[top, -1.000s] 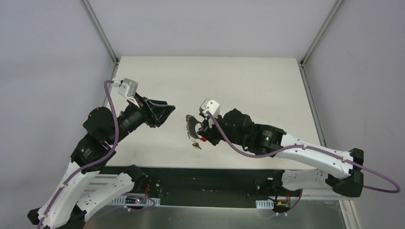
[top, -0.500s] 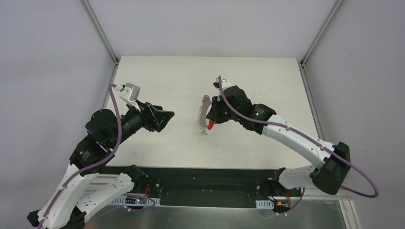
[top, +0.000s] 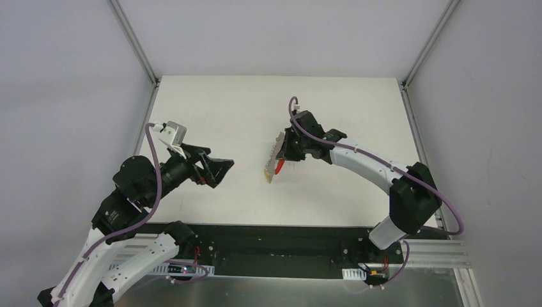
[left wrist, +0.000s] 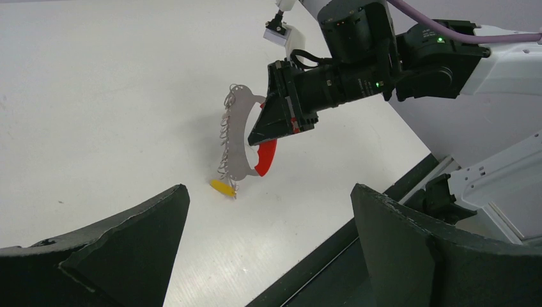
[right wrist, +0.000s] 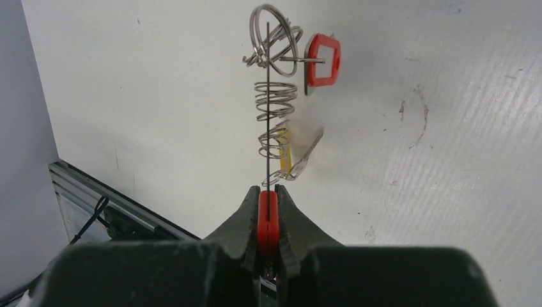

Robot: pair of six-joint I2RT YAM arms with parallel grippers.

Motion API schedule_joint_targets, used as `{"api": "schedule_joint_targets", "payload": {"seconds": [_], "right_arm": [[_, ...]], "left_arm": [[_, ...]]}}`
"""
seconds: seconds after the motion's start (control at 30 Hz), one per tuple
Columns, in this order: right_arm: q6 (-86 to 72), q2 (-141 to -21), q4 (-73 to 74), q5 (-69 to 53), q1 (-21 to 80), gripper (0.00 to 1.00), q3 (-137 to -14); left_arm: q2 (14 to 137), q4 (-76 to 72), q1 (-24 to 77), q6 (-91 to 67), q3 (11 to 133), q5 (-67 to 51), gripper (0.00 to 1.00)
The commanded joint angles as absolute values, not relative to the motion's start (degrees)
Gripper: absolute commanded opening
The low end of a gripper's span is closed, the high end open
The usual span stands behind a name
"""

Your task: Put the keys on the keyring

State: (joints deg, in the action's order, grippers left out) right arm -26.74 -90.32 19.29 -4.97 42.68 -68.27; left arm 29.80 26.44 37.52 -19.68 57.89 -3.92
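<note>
My right gripper is shut on the red grip of the keyring, a thin silvery crescent with several wire rings along its edge. It holds the keyring edge-up above the middle of the table. A silvery key with a yellow tag hangs from the low end, close to the table top. A red square tag hangs off the far rings. My left gripper stands open and empty to the left of the keyring, well apart from it.
The black front rail runs along the near edge. Metal frame posts stand at the table's far corners.
My right arm has carried the keyring away from the front edge toward the middle and turned it. The left gripper has opened wide and drawn back a little.
</note>
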Motion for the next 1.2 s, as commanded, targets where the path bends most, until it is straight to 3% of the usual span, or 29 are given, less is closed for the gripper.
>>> {"api": "schedule_joint_targets", "payload": {"seconds": [0.0, 0.37, 0.47, 0.7, 0.97, 1.07, 1.17], "right_arm": [[-31.7, -92.16, 14.73, -7.54, 40.13, 0.0, -69.67], [-39.45, -100.36, 6.04, -15.82, 34.53, 0.06, -65.92], [-40.52, -102.02, 5.06, -16.69, 33.89, 0.15, -65.67], [-39.86, -100.71, 3.66, -16.63, 33.01, 0.53, -64.3], [-34.36, -91.17, 10.72, -10.47, 32.77, 0.78, -62.29], [-31.67, -85.6, 14.48, -6.21, 32.65, 0.97, -61.15], [-29.18, -79.61, 17.84, -2.11, 32.64, 0.99, -60.95]], "left_arm": [[29.96, 25.43, 37.71, -18.05, 57.6, -3.68, 0.99], [34.07, 26.78, 37.75, -17.16, 58.45, -4.74, 0.99], [34.92, 27.15, 37.71, -16.99, 59.03, -5.16, 0.99], [35.13, 27.17, 37.71, -16.53, 59.09, -5.21, 0.99], [36.19, 28.01, 37.71, -16.46, 60.34, -3.8, 0.99], [36.45, 28.83, 37.7, -16.2, 60.85, -2.0, 0.99], [37.22, 29.55, 37.71, -15.95, 61.59, -0.42, 0.99]]}}
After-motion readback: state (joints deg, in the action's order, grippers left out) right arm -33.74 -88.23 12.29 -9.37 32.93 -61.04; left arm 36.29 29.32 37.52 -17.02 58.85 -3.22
